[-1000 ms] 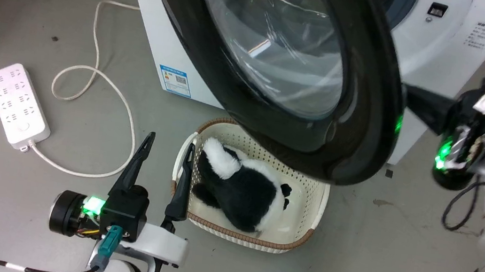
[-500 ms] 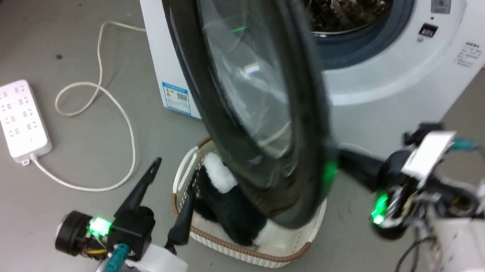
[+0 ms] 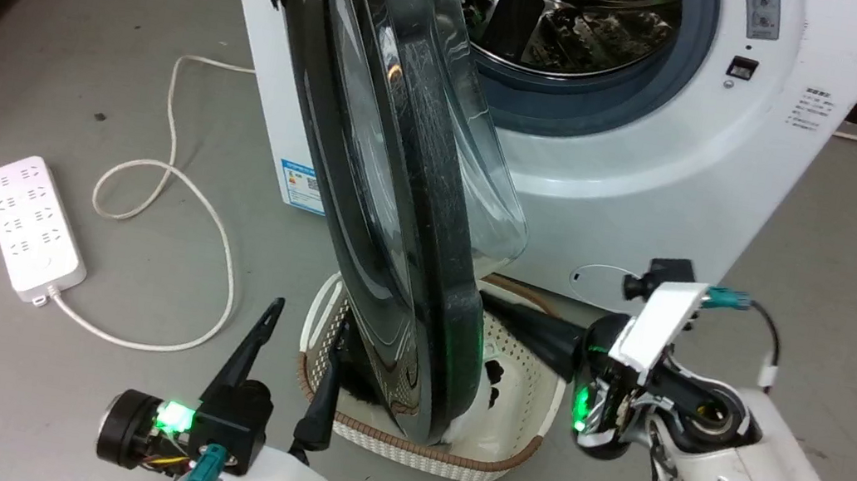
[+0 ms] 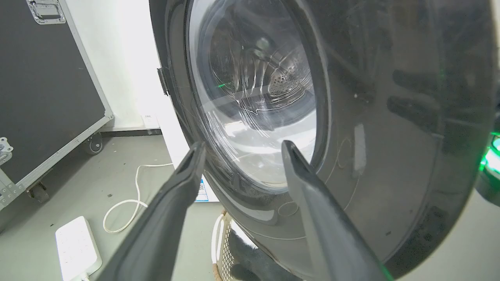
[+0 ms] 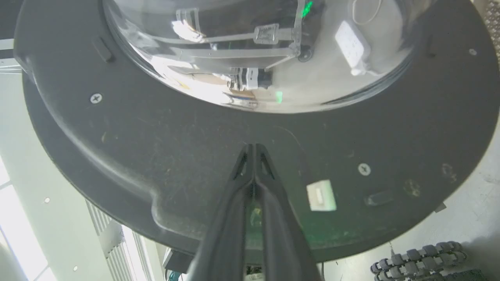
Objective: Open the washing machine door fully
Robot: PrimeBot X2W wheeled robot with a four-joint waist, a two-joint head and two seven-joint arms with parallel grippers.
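The washing machine door stands swung well out from the white machine, hinged at its left, and I see it almost edge-on with the glass bowl bulging towards the drum. My right gripper is shut on nothing, its tips pressed against the door's black inner rim just below the glass, with the fingertips closed together. My left gripper is open, low in front of the door's outer face, a short way off it, with nothing between its fingers.
A white woven basket with a black-and-white plush toy sits on the floor right under the door's lower edge. A white power strip and its looping cable lie to the left. A black wheeled case stands beyond.
The door has swung further out to the left, from facing me to nearly edge-on. My right gripper followed it left and down, staying against its inner side. The head camera also shifted.
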